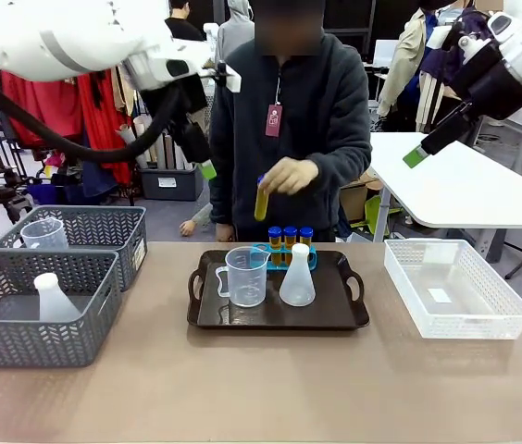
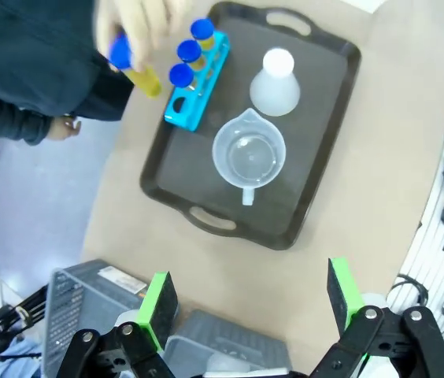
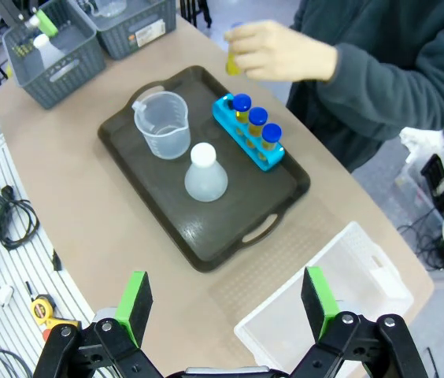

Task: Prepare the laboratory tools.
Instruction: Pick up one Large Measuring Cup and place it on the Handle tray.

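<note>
A brown table (image 1: 270, 388) is seen carrying a black tray (image 1: 278, 319). On the tray are set a clear handled measuring beaker (image 1: 245, 276), a translucent white conical flask (image 1: 297, 276) just beside it, and behind them a small blue rack (image 3: 247, 142) in which three blue-capped yellow tubes (image 3: 255, 118) are stood upright. A fourth tube (image 1: 261, 199) is held above the rack by the person's hand (image 1: 289, 175). The left gripper (image 2: 249, 303) and the right gripper (image 3: 226, 303) are held high over the table, jaws spread apart, nothing between them.
</note>
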Available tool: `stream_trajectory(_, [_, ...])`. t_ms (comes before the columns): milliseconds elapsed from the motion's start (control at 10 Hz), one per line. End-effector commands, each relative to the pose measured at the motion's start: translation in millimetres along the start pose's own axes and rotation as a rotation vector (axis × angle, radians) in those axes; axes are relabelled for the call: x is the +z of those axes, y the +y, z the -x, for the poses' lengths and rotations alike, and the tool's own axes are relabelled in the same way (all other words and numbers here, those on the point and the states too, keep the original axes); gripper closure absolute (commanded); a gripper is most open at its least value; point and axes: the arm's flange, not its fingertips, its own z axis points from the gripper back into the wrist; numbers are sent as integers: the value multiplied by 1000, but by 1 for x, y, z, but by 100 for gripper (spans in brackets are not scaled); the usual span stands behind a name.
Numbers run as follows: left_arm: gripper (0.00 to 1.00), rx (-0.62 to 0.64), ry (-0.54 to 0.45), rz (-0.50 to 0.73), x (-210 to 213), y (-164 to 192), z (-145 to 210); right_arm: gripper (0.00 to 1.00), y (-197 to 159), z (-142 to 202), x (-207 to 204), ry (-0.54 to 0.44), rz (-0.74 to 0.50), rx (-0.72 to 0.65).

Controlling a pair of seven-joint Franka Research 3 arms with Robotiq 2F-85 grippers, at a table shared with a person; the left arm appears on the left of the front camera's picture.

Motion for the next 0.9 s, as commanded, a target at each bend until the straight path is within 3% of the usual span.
stream_trajectory(0, [2,-33,-79,-12,16,-4,22,0,0,0,1,-6,-3,1])
stream_trajectory(300, [2,-76,-203,37,48,-12,40,0,0,0,1,-6,-3,1])
stream_trajectory(800, [2,-86,-274,76,86,-12,59,0,0,0,1,-6,-3,1])
